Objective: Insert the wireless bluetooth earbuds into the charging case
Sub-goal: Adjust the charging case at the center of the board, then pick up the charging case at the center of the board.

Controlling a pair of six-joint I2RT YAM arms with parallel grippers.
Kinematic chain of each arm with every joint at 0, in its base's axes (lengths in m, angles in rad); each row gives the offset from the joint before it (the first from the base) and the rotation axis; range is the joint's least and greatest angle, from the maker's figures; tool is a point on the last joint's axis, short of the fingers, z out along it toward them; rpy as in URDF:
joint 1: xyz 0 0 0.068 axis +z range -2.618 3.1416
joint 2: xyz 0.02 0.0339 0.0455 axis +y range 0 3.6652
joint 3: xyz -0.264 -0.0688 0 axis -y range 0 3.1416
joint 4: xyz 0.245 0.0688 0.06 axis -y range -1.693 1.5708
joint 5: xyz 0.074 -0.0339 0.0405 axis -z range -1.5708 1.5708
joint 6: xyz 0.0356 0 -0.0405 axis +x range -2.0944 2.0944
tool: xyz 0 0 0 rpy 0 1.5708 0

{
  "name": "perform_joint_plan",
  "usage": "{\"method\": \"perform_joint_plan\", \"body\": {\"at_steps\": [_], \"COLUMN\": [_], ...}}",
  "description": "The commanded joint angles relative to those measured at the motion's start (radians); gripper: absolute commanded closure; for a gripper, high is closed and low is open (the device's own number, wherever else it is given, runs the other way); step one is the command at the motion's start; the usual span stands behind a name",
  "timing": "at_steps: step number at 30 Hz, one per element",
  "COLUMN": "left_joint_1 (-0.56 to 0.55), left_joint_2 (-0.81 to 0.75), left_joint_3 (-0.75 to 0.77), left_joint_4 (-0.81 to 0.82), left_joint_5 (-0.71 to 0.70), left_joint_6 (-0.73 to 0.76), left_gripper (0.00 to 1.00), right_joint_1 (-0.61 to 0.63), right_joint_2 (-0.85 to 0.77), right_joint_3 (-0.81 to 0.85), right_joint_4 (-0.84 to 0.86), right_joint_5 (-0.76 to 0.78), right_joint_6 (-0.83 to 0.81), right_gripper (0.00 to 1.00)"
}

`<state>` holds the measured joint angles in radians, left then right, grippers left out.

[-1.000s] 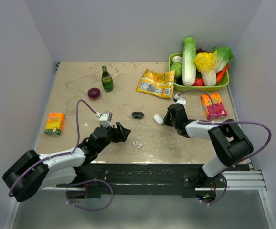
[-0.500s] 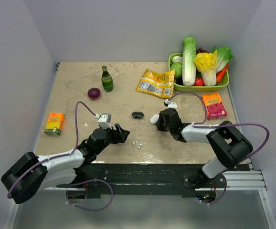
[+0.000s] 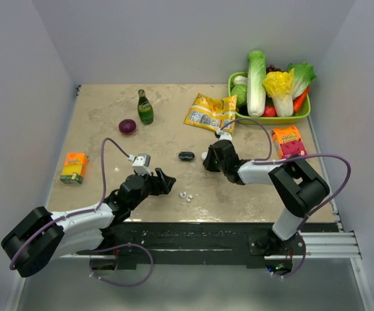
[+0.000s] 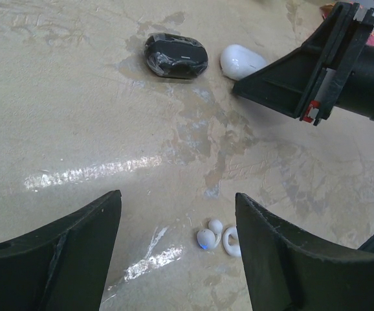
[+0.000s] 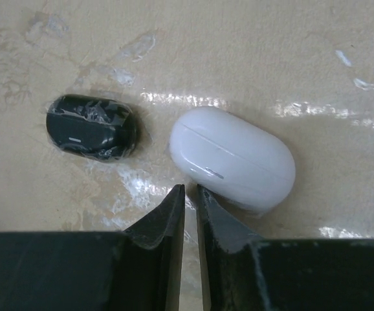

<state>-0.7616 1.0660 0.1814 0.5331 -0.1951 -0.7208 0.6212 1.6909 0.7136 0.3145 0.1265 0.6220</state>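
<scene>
The two white earbuds (image 4: pixel 208 237) lie close together on the table, between and just ahead of my open, empty left gripper (image 4: pixel 177 197). In the top view the earbuds (image 3: pixel 186 196) lie right of the left gripper (image 3: pixel 165 182). The white oval charging case (image 5: pixel 232 159) lies closed on the table. My right gripper (image 5: pixel 190 189) is shut on nothing, its tips at the case's near edge. In the top view the case (image 3: pixel 204 155) peeks out at the right gripper's (image 3: pixel 209 161) left tip. The case also shows in the left wrist view (image 4: pixel 242 60).
A black wrapped case (image 5: pixel 91 126) lies just left of the white one (image 3: pixel 186 155). Farther back are a green bottle (image 3: pixel 145 107), a purple onion (image 3: pixel 127 126), a yellow snack bag (image 3: pixel 211 113), a green vegetable basket (image 3: pixel 303 116), and orange boxes (image 3: pixel 74 167) (image 3: pixel 288 142).
My right gripper has swept left and away from the base, staying shut, and the charging case has slid left toward the black case. The left arm has barely moved.
</scene>
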Motion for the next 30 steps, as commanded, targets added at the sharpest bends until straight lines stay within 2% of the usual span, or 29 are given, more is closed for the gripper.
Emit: {"method": "perform_joint_plan", "body": {"at_steps": [1,4,5,7,8,10,11,12,14,16,17,19,20,21,23,28,30], "left_joint_1": [-0.005,-0.004,-0.005,-0.005,-0.005,-0.005,-0.004,-0.004,0.001,0.015,0.015,0.015,0.005,-0.002,-0.028,-0.051,-0.059], "left_joint_2": [-0.009,-0.018,-0.021,-0.018,-0.008,0.008,0.029,0.038,0.080,0.115,0.170,0.250,0.338,0.382,0.486,0.658,0.692], "left_joint_3": [0.000,0.012,0.023,0.038,0.058,0.084,0.102,0.108,0.125,0.142,0.202,0.317,0.451,0.511,0.640,0.826,0.857], "left_joint_4": [0.028,0.011,0.007,0.010,0.016,0.039,0.066,0.124,0.180,0.272,0.277,0.144,0.074,-0.035,-0.103,-0.246,-0.275], "left_joint_5": [-0.015,-0.027,-0.030,-0.033,-0.040,-0.052,-0.043,-0.009,0.000,0.103,0.136,0.190,0.191,0.189,0.207,0.148,0.110], "left_joint_6": [0.001,0.012,0.018,0.027,0.029,0.024,0.053,0.072,0.067,0.079,0.115,0.139,0.171,0.191,0.240,0.306,0.313], "left_gripper": [0.25,0.25,0.24,0.21,0.19,0.11,0.08,0.00,0.00,0.00,0.00,0.00,0.02,0.03,0.03,0.00,0.00], "right_joint_1": [0.000,0.000,0.002,0.003,0.002,0.002,0.003,0.002,0.003,0.003,0.002,0.002,0.002,0.002,0.002,0.002,0.003], "right_joint_2": [0.041,-0.019,-0.092,-0.196,-0.303,-0.400,-0.498,-0.538,-0.629,-0.753,-0.787,-0.878,-0.902,-0.919,-0.958,-1.011,-1.024], "right_joint_3": [0.053,0.052,0.032,0.012,-0.006,-0.020,-0.028,-0.032,-0.052,-0.071,-0.074,-0.074,-0.071,-0.065,-0.051,-0.034,-0.034], "right_joint_4": [-0.020,-0.040,-0.058,-0.092,-0.138,-0.187,-0.237,-0.259,-0.308,-0.339,-0.368,-0.393,-0.419,-0.433,-0.472,-0.522,-0.526], "right_joint_5": [-0.027,-0.022,-0.024,-0.004,0.008,0.059,0.077,0.099,0.119,0.140,0.147,0.154,0.154,0.157,0.150,0.122,0.099], "right_joint_6": [0.010,-0.008,-0.013,-0.033,-0.044,-0.070,-0.080,-0.096,-0.107,-0.128,-0.136,-0.146,-0.157,-0.159,-0.172,-0.186,-0.188], "right_gripper": [0.82,0.79,0.70,0.60,0.51,0.44,0.41,0.40,0.39,0.39,0.39,0.38,0.38,0.38,0.38,0.37,0.37]}}
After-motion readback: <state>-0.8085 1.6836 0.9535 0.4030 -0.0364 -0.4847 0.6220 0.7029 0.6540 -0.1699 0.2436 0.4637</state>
